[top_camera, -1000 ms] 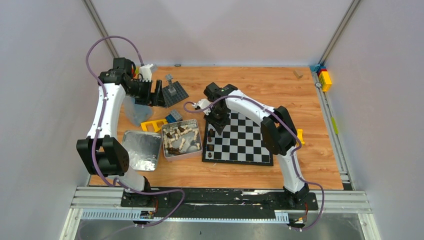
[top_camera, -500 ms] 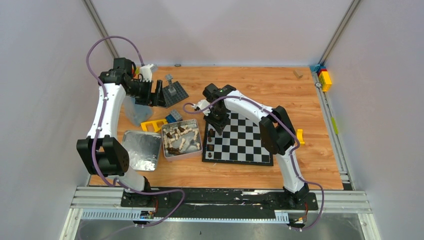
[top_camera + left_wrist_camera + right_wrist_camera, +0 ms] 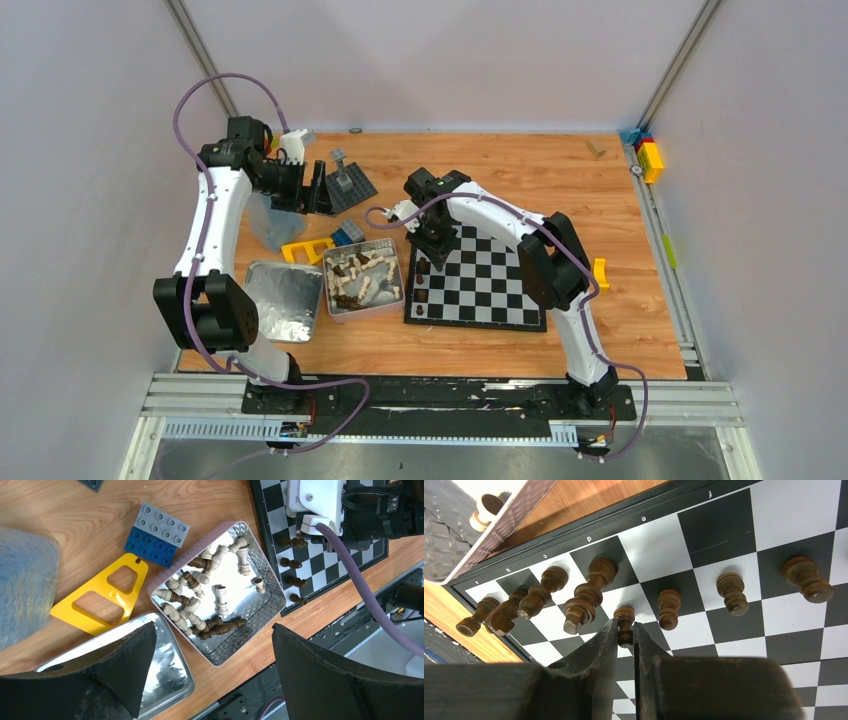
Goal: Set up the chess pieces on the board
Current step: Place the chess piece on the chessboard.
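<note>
— Where's your piece?
— My right gripper (image 3: 625,630) is pinched on the head of a dark pawn (image 3: 625,614) over the board (image 3: 719,530), near its left edge. Whether the base touches the square I can't say, though my fingers don't hide it.
— How will it handle?
— It looks like light, hard, smooth wood and probably tips easily. A tall piece (image 3: 584,597) and another pawn (image 3: 668,609) stand just beside it, so I'd back away straight up.
— And your left?
— My left gripper (image 3: 210,635) hangs wide open and empty, tilted towards the tin (image 3: 220,652) of loose pieces (image 3: 220,595).
</note>
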### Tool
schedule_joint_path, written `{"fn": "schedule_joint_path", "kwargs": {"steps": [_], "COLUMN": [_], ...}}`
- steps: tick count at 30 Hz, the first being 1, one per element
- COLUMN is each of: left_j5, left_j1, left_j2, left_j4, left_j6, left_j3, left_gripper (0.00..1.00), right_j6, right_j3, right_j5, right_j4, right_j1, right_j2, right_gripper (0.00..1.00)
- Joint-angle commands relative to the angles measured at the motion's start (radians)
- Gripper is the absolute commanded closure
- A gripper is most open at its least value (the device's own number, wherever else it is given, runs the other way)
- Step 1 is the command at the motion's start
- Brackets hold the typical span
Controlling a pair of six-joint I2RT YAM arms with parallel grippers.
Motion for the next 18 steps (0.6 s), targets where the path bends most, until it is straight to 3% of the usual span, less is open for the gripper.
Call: {"fn": "schedule_joint_path", "kwargs": {"steps": [1,12,18], "left_j5": [0.020,0.022,0.019], "left_j1": [0.000,0.000,0.000], "left_j2": [-0.034,-0.034,-0.036], "left_j4": [0.006,0.006,0.006], "left_j6": [-0.001,0.004,0.007], "left_j3": [-0.006,-0.018,-0.021], "left_gripper": [0.07,0.05,0.04], "right_j6": [0.020,0.036,0.041], "right_j3": [0.040,0.045,0.045], "right_j5": [0.002,0.000,0.005], "right_j4": [0.002,0.012,0.016], "right_j1": [0.007,0.007,0.007], "right_j2": [0.013,0.002,-0.010], "right_gripper": [0.85,0.74,0.73]}}
